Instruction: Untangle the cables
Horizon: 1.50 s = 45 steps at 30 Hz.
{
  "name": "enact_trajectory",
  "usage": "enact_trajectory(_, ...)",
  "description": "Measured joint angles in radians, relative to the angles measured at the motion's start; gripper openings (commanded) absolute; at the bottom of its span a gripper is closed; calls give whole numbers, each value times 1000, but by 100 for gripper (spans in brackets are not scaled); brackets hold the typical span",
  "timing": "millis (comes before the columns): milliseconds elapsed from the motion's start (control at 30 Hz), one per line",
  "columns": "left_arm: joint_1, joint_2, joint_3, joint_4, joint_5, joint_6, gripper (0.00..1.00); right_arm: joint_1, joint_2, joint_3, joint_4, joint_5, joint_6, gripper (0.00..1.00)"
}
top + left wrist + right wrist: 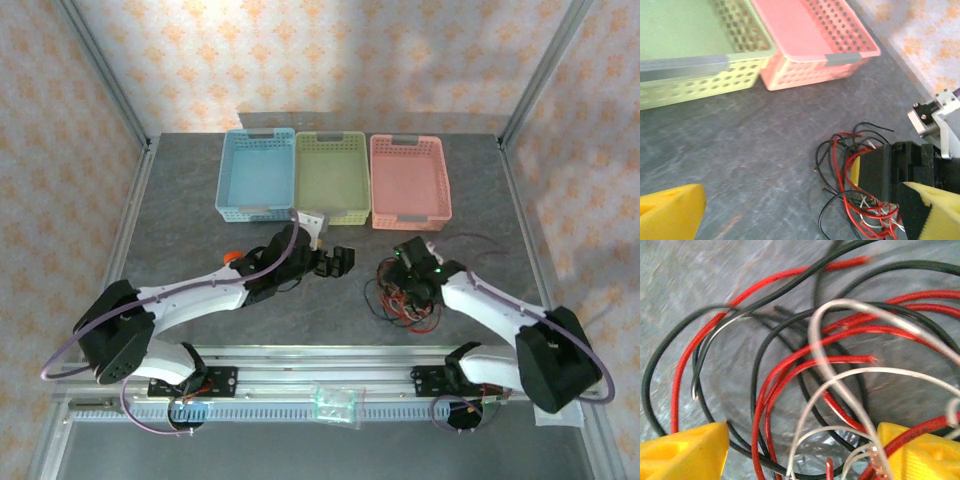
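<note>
Right wrist view drops us straight into the knot: the tangle of thin black, red and whitish cables (pixel 840 360) sprawls on the grey slate-look counter (pixel 680 285), right between the right arm's jaws. They stand wide apart, yellow pads (pixel 685 452) astride the loops and clamped on nothing, poised, I'd say, to single out one strand. Left arm's jaws are spread wide too, empty, hanging beside the heap near the perforated pink plastic basket (pixel 410 180), likely ready to take a loose end.

Pale wallpaper (pixel 330 50) with an orange floral pattern backs a grey stone-look tabletop (pixel 180 220), framed by slanting silver metal posts (pixel 110 78) at both sides
</note>
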Motion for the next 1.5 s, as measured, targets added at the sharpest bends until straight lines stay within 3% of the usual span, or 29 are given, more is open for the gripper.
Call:
enact_trajectory(200,48,-100,-92,-18,-34,-26,99,163,174,149,70,-13,39,77)
enact_trajectory(467,58,-169,-151,-44,-73,-49,99,253,320,315,127,-16,42,76)
enact_trajectory(600,65,-179,-159,-54,-87,-56,99,274,313,332,119,-3,28,88)
enact_trajectory(733,71,-172,-158,-67,-89,-55,99,282,217,317,89,10,-11,92)
enact_trajectory(1067,68,-11,-68,-66,-25,-28,97,281,-137,180,50,93,-188,91)
enact_trajectory(1167,41,27,-48,-66,-15,-24,97,281,-233,138,56,155,-241,77)
enact_trajectory(1300,-29,74,-13,-58,-14,-25,98,275,-302,83,21,190,-279,71)
enact_trajectory(1500,-76,121,-9,-8,-6,-55,98,273,-371,61,-60,80,-292,63)
